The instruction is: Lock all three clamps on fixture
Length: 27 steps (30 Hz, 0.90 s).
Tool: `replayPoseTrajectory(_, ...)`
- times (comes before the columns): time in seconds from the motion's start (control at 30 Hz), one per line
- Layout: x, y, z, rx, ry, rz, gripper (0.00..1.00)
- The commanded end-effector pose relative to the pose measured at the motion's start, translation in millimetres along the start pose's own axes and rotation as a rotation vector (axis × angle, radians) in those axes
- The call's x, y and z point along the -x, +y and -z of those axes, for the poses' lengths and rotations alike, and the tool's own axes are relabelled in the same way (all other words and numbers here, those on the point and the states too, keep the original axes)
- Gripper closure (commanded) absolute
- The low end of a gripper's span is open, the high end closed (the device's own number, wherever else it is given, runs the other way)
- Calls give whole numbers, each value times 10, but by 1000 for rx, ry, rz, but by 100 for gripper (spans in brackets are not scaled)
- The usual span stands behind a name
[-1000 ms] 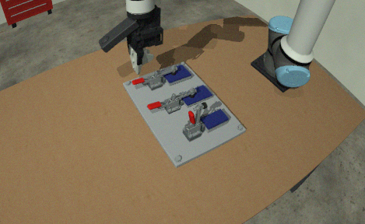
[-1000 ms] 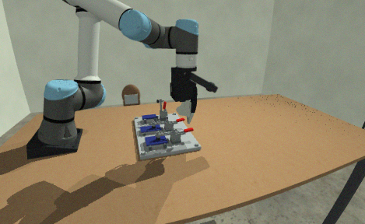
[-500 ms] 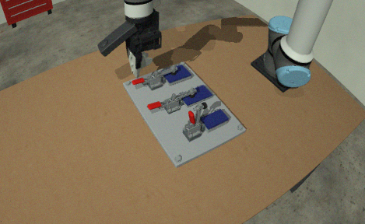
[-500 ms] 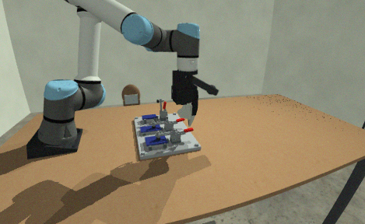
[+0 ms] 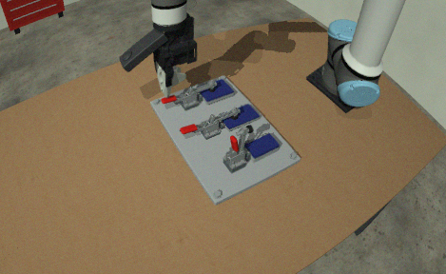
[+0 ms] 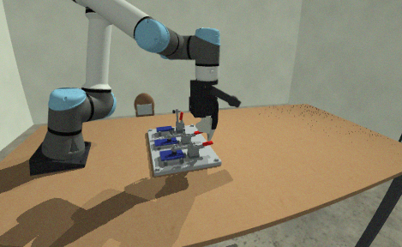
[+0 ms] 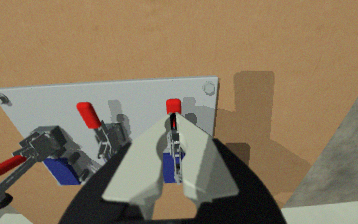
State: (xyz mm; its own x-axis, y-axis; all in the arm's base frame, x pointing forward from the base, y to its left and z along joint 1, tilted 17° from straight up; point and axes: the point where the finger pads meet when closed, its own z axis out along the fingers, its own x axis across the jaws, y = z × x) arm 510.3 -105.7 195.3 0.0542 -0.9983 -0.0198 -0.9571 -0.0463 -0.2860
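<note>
A grey fixture plate point(image 5: 223, 143) carries three toggle clamps, each with a red handle and a blue part. The far clamp's handle point(image 5: 169, 99) and the middle clamp's handle point(image 5: 187, 128) lie low and flat, and their bars reach over the blue parts point(image 5: 218, 90). The near clamp's handle point(image 5: 234, 143) stands upright with its bar raised off its part point(image 5: 262, 145). My gripper point(image 5: 164, 89) is shut and empty, pointing down just above the far clamp's handle. In the wrist view the closed fingertips point(image 7: 172, 117) sit right over that handle point(image 7: 173, 106).
The robot base point(image 5: 345, 81) stands at the back right of the brown table. A red tool cabinet point(image 5: 31, 11) is on the floor beyond the table. A small brown object point(image 6: 143, 104) stands behind the table's far edge.
</note>
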Motion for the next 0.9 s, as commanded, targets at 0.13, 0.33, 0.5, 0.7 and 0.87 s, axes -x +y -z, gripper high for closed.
replayPoseTrajectory(0.13,-1,-12,-58,-1,1,0,100)
replayPoseTrajectory(0.33,-2,-14,-74,-1,1,0,100)
replayPoseTrajectory(0.5,-2,-14,-74,-1,1,0,100)
replayPoseTrajectory(0.7,-2,-21,-134,-1,1,0,100)
replayPoseTrajectory(0.87,-2,-23,-150,-1,1,0,100)
